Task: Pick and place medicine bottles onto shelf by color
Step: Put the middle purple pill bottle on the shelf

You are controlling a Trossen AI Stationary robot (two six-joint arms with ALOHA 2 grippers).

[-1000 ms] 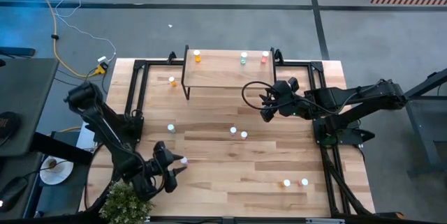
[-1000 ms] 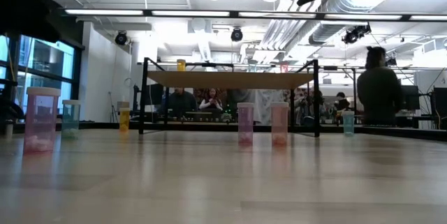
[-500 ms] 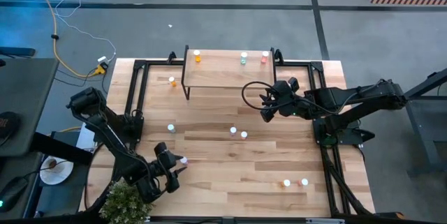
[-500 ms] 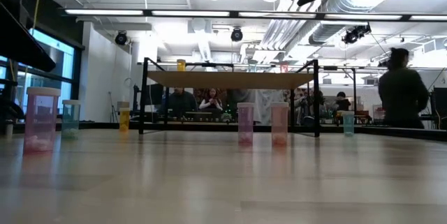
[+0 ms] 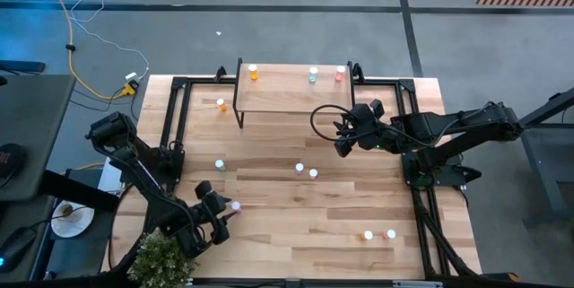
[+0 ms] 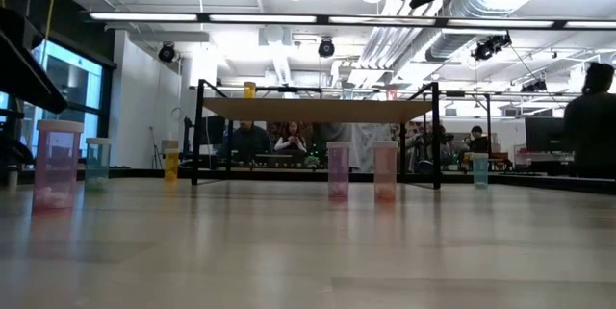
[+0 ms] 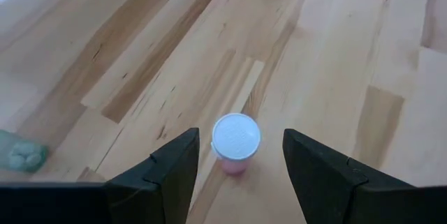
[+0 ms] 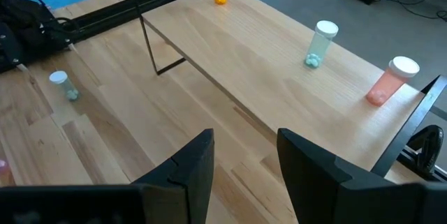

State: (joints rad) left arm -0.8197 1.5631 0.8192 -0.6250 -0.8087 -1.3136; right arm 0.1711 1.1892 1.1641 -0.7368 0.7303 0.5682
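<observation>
Pink bottle (image 7: pixel 235 142), body mostly cap-hidden

Shelf (image 5: pixel 291 91) top: three bottles along the far edge, near half bare.
Under shelf: open between thin legs.
In front of shelf: two white-capped bottles (image 5: pixel 306 170) mid-table, wide bare wood around.
Left gripper (image 7: pixel 237 172): pink bottle (image 7: pixel 235 144) between spread fingers, unclamped.

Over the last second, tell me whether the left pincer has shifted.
Yes. In the low view the left pincer has lowered slightly toward the table, staying open around the pink bottle, which has not moved.
</observation>
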